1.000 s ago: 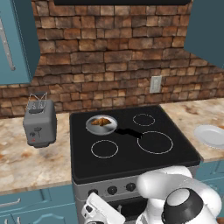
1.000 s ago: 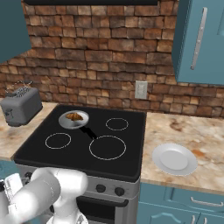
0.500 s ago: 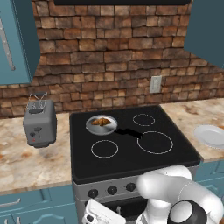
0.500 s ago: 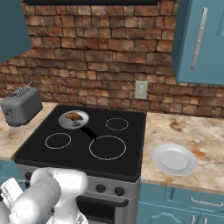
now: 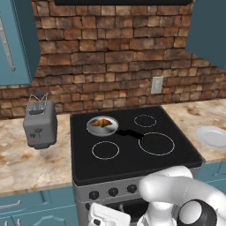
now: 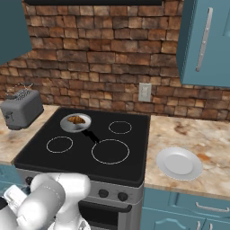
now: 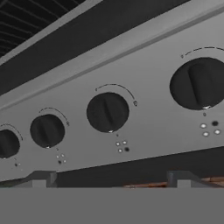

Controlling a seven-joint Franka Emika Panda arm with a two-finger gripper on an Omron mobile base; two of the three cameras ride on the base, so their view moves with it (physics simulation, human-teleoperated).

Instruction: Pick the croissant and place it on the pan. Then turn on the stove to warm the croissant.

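Note:
The croissant (image 5: 102, 122) (image 6: 76, 119) lies in the small silver pan (image 5: 93, 128) (image 6: 67, 124) on the back left burner of the black glass stove (image 5: 132, 159) (image 6: 130, 166). The pan's black handle points toward the stove's middle. My gripper (image 7: 111, 179) is low in front of the stove's steel front and faces the row of black knobs. One knob (image 7: 107, 112) is straight ahead, just above the gap between the fingers. The fingertips (image 7: 41, 178) stand wide apart with nothing between them, so the gripper is open. Its white hand (image 5: 103, 215) hangs below the knobs.
A grey toaster (image 5: 39, 125) (image 6: 21, 112) stands on the counter left of the stove. A round white plate (image 5: 212, 137) (image 6: 179, 163) lies on the counter to the right. Brick wall behind, teal cabinets above and below.
The arm has sunk a little lower in front of the stove, carrying the hand slightly along the knob panel. Pan and croissant have not moved.

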